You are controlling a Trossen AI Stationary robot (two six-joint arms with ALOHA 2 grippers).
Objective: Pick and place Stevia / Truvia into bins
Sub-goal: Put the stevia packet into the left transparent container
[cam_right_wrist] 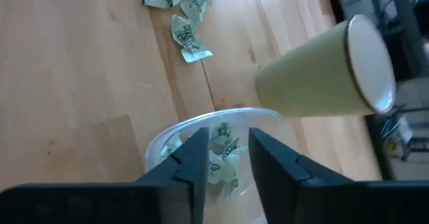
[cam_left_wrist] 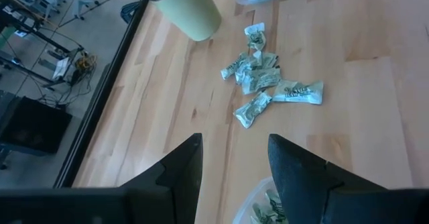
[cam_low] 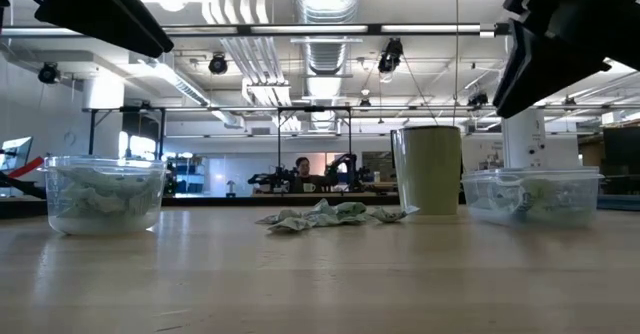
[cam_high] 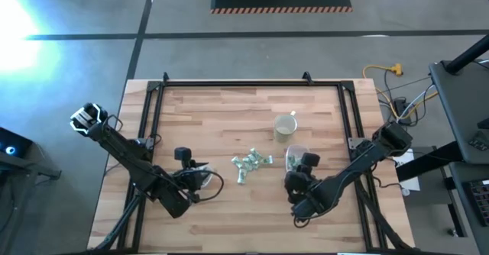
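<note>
Hovering over the clear bin (cam_right_wrist: pixel 214 153) on the right side of the table, the right gripper (cam_right_wrist: pixel 226 158) has its jaws parted by a narrow gap, and nothing shows between them. Green packets already lie in the tub below, so this looks like the release step of a drop; whether a packet has just fallen cannot be told.

The left gripper (cam_left_wrist: pixel 234 163) hangs above the other bin (cam_low: pixel 104 192) at the table's left side, its fingers partly open and empty. That tub also holds packets.

The remaining Stevia / Truvia packets (cam_high: pixel 251 164) lie in a loose heap on the bare wood near the middle of the table, between the two bins and apart from both. By the look of it, the job is well along but not finished.

The next move likely calls for one arm to lift clear of its tub, swing to the heap, and pinch a single packet from the edge, where one lies a little apart from the rest.

A pale cream cup (cam_high: pixel 285 125) stands just beyond the right bin, close to the heap. It is not a target, and the right arm must pass beside it without knocking it. The overlapping packets may also come up in pairs.
</note>
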